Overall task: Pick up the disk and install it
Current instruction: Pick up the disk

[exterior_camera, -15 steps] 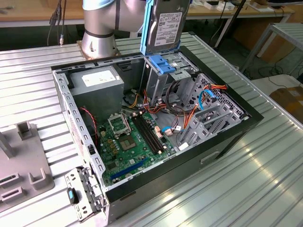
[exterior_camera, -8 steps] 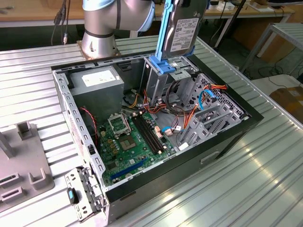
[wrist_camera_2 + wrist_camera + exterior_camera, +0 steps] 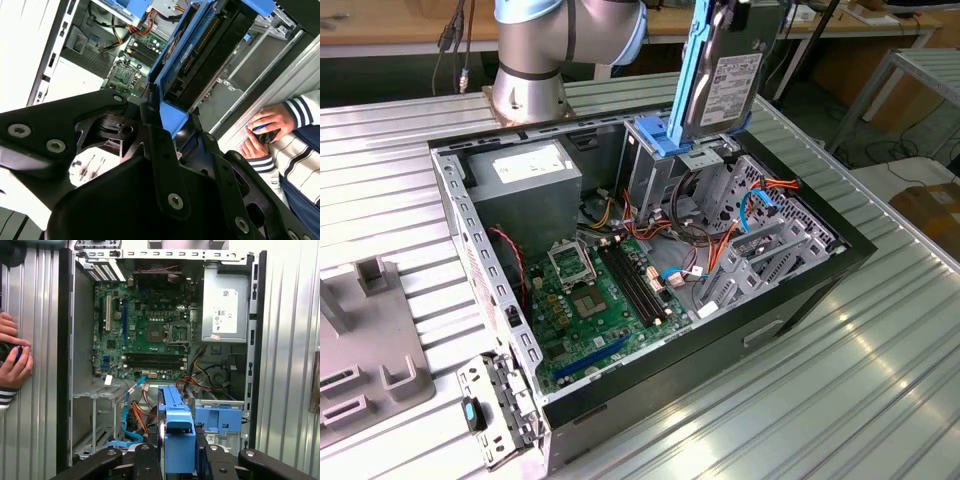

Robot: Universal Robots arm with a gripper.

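Ribbed metal sheeting covers the bench (image 3: 840, 400), and on it an open computer case (image 3: 800, 290) lies on its side, with the green motherboard (image 3: 595, 300) and the grey power supply (image 3: 525, 170) exposed. The arm's base (image 3: 530, 70) stands behind the case in the exterior view. The disk (image 3: 725, 85) hangs upright on edge over the far corner of the case, above the drive cage, its bright blue carrier rail toward the exterior view's left. Its lower end is at a light-blue bracket (image 3: 655, 140) in that cage; whether they touch I cannot tell. In both wrist views the gripper (image 3: 179, 447) has its 2 black jaws pressed against opposite sides of the disk's blue carrier, clamping it. A person's hands (image 3: 14, 362) in striped sleeves rest on the bench beside the case. A grey fixture (image 3: 370, 360) sits on the bench at the exterior view's left.
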